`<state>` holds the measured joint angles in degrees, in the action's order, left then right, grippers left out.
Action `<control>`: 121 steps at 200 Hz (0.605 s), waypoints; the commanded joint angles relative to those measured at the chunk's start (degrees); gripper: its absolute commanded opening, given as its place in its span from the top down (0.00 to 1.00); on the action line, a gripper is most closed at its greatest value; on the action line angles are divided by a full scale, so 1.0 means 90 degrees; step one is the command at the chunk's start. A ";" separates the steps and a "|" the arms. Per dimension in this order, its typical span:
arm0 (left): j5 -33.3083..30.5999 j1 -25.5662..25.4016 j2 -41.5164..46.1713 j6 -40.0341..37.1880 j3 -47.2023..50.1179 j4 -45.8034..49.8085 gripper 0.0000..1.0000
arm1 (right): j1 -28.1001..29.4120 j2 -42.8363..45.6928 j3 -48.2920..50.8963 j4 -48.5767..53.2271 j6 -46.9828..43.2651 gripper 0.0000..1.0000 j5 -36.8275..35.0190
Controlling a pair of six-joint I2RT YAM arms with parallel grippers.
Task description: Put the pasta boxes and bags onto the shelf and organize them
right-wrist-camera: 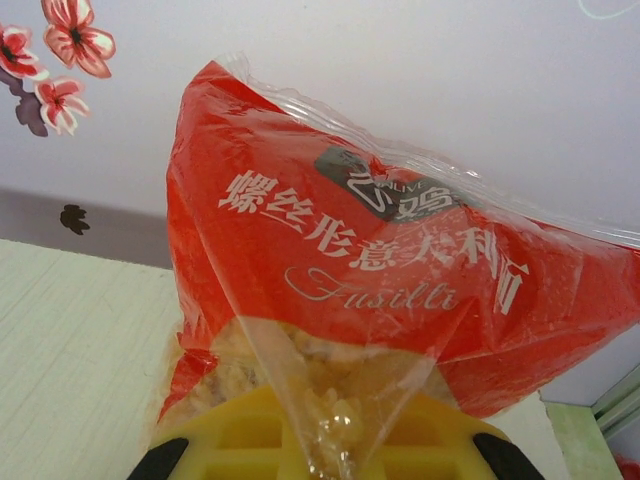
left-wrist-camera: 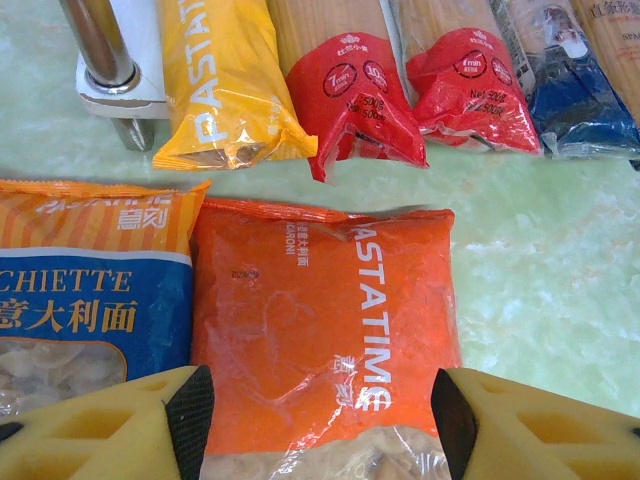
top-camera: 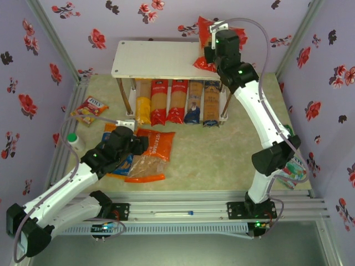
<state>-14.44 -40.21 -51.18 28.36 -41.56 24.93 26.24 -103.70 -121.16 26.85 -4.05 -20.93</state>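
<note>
The white shelf (top-camera: pixel 158 58) stands at the back. Under its top lie five spaghetti packs side by side: one yellow (top-camera: pixel 143 105), two red (top-camera: pixel 168 102), one dark blue (top-camera: pixel 202 105), one mostly tan. My right gripper (top-camera: pixel 211 52) hovers over the shelf top's right end, shut on the red fusilli bag (right-wrist-camera: pixel 340 250), which stands upright above the fingers. The orange bag (left-wrist-camera: pixel 320 300) lies flat on the table with the blue-orange bag (left-wrist-camera: pixel 90 300) touching its left side. My left gripper (left-wrist-camera: pixel 320 420) is part open, well above the orange bag.
A shelf post and foot (left-wrist-camera: pixel 100 45) stand just left of the yellow pack (left-wrist-camera: pixel 215 80). Snack packets (top-camera: pixel 294 172) lie at the left (top-camera: pixel 89 111) and by the right arm. A white bottle with a green cap (top-camera: pixel 74 142) stands near the left arm.
</note>
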 commanded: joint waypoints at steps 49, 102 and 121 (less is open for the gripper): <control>-0.0129 0.0063 0.0071 0.0035 0.0075 0.0043 0.35 | -0.0118 0.0142 0.0407 -0.0619 0.0382 0.41 -0.0112; -0.0132 0.0073 0.0054 0.0033 0.0067 0.0023 0.35 | -0.0123 0.0381 0.0592 -0.0681 0.0450 0.21 -0.0108; -0.0133 0.0072 0.0042 0.0022 0.0039 0.0023 0.35 | -0.0123 0.0524 0.0709 -0.0657 0.0486 0.19 -0.0121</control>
<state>-14.55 -40.10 -51.13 28.36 -41.50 24.93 25.47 -102.98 -115.94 22.15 -0.86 -20.99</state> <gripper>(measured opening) 0.652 0.804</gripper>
